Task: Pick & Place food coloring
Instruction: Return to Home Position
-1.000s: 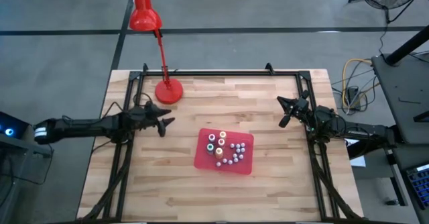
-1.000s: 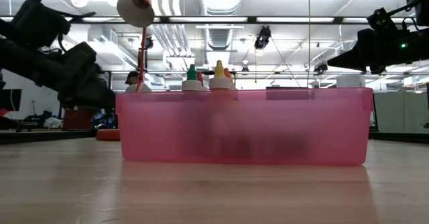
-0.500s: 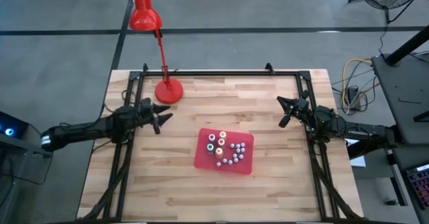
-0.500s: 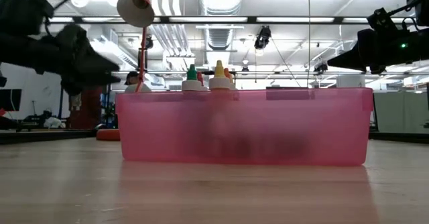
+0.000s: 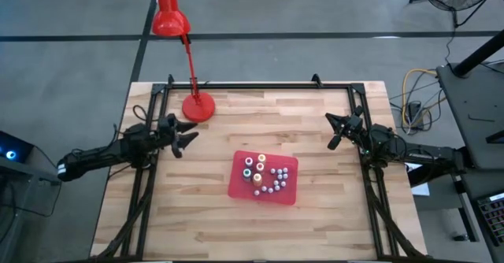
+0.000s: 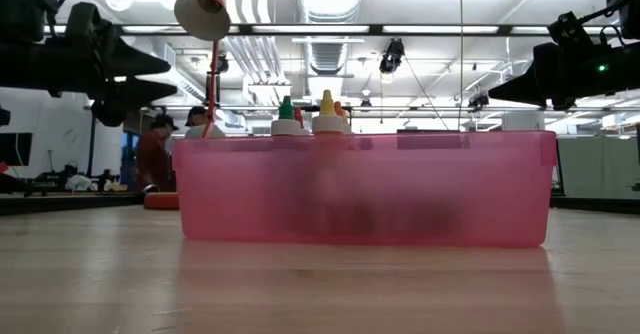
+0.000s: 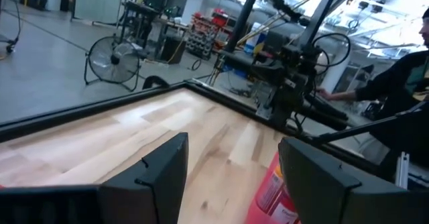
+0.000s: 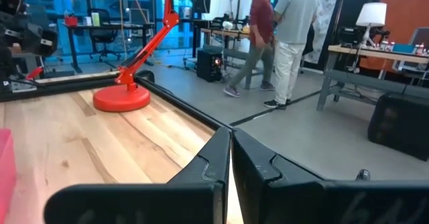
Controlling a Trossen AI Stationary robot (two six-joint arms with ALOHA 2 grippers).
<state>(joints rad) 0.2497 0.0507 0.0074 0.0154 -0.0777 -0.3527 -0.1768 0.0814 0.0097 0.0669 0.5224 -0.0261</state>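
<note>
High view: small capped food coloring bottles (image 5: pixel 265 175) stand inside the red plastic bin (image 5: pixel 236 187); left gripper (image 5: pixel 189 135) and right gripper (image 5: pixel 331 132) hover well apart from it, on either side.
Low view: bottle tips top the bin wall.
Left wrist view: fingers (image 7: pixel 155 177) spread, empty.
Right wrist view: fingers (image 8: pixel 209 163) pressed together, empty.

Both arms are slim, dark and jointed. The left arm (image 5: pixel 102 154) bears a pale band (image 5: pixel 61 171) near its base. The left claw (image 5: pixel 183 137) has angular matt-black fingers (image 7: pixel 151 177). The right claw (image 5: pixel 334 132) looks alike, with a small green light (image 6: pixel 601 69) behind it.
</note>
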